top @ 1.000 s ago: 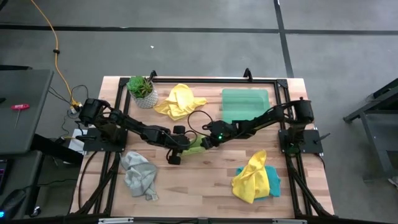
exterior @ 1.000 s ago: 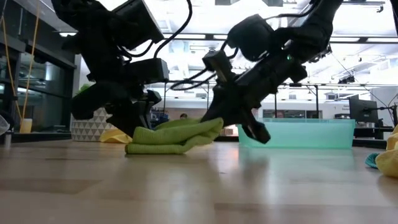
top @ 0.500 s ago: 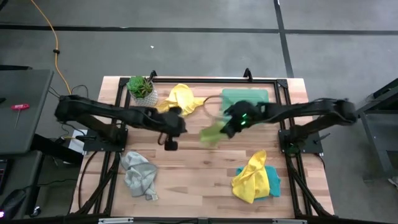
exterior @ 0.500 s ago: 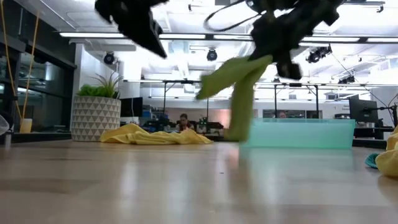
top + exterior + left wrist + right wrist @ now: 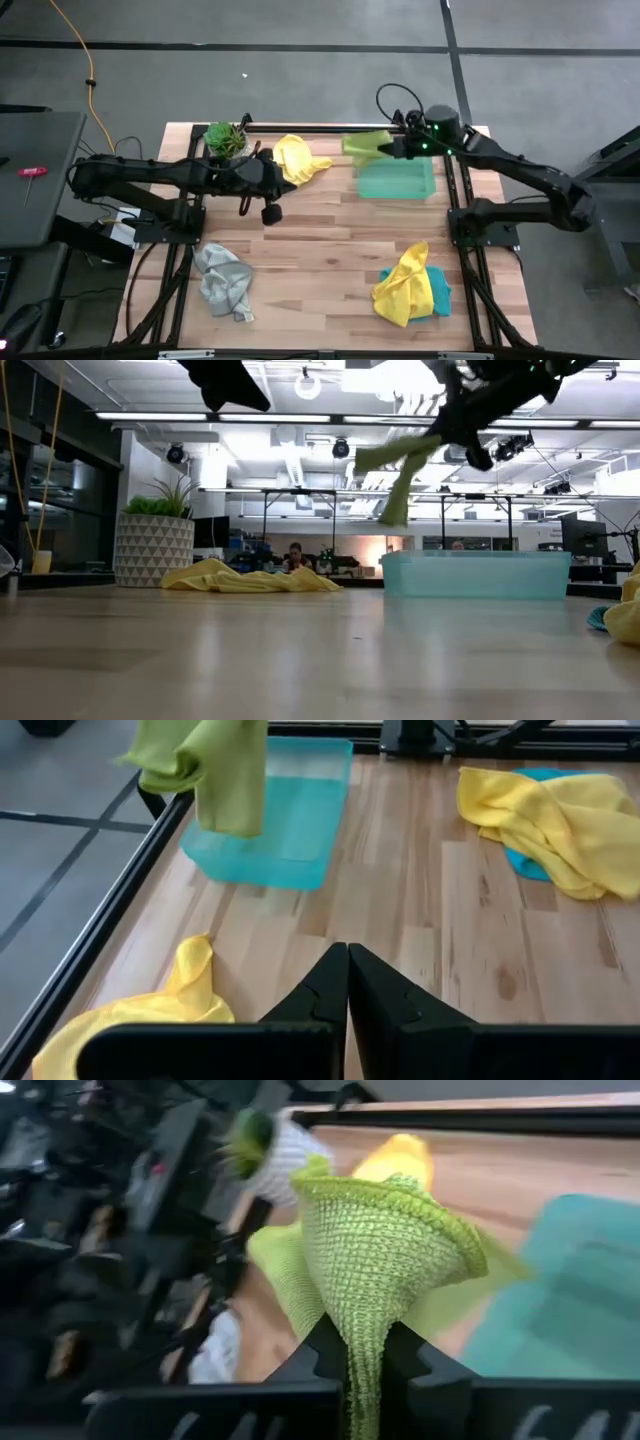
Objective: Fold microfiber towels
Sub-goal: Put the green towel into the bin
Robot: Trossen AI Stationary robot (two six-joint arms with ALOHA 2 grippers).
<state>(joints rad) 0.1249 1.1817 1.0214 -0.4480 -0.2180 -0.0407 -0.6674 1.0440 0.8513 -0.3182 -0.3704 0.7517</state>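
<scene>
I have the right end effector pinching the folded lime green towel in the air, apparently just over the green tray, so next I must lower and release it there.

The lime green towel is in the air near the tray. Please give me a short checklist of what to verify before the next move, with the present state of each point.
1. Right gripper shut on the lime green towel: ok, the cloth is pinched between its fingers.
2. Towel lifted off the table: ok, it hangs in the air in the low view.
3. Towel fully above the tray: not ok, it hangs at the tray's far edge, partly outside it.
4. Tray free inside: ok, nothing shows in it.
5. Left gripper out of the way: ok, shut and holding nothing, beside the yellow towel near the plant.
6. Towel neatly folded: cannot tell, it hangs bunched.
</scene>
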